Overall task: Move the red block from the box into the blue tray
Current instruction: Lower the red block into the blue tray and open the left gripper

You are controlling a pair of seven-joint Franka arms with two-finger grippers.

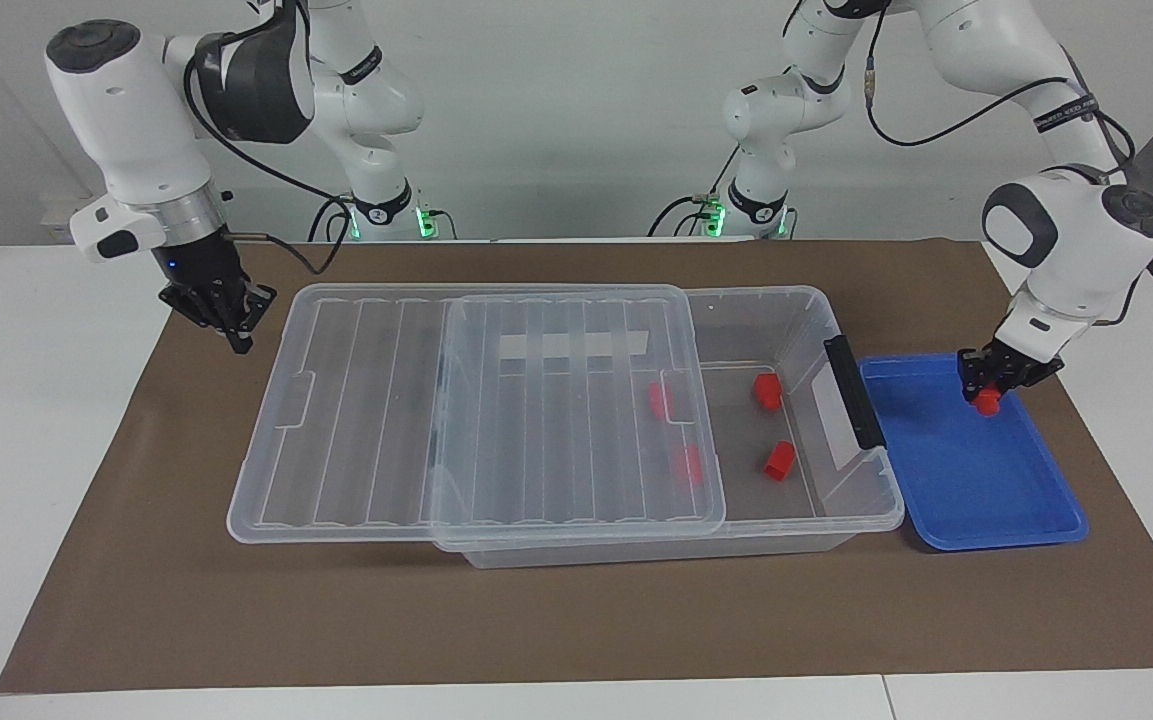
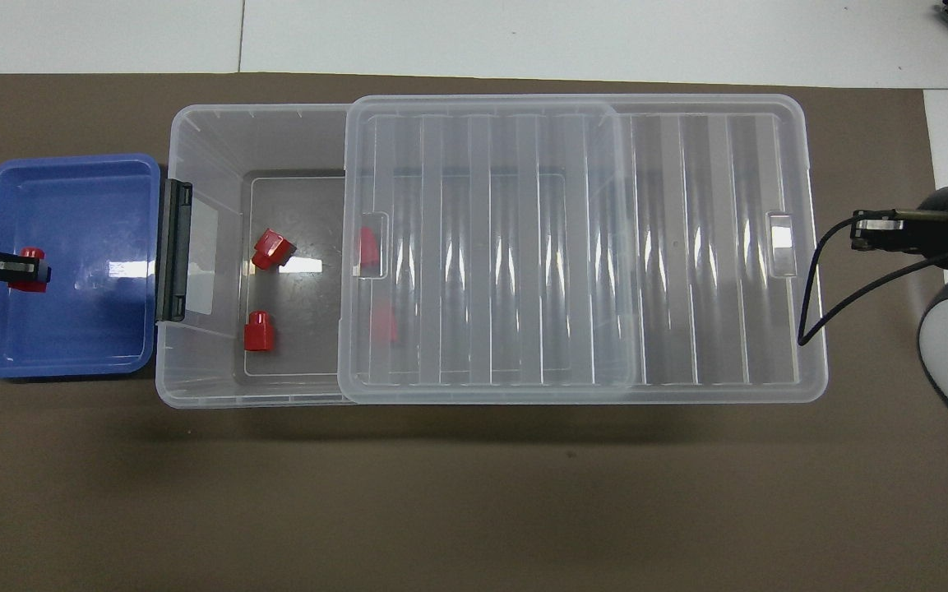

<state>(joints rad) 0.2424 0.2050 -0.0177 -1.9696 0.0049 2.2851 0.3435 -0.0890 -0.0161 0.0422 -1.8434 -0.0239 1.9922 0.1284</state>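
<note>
1. We are seeing the left gripper hanging over the blue tray, its jaws pinching a red block.
2. In the overhead view that block is sitting at about nine o'clock of the tray, just inside the rim; whether it is touching the tray floor we cannot tell.
3. The tray is lying just beside the box, at the box's black latch, toward the left arm's end of the worktop.
4. The clear lid is resting on the box, slid toward the right arm's end and leaving the latch end uncovered.
5. Two red blocks are lying in the uncovered part of the box, and two more are showing through the lid.
6. The right gripper is moving high up at the lid's end, over the brown mat; how its jaws are standing we cannot tell.
</note>
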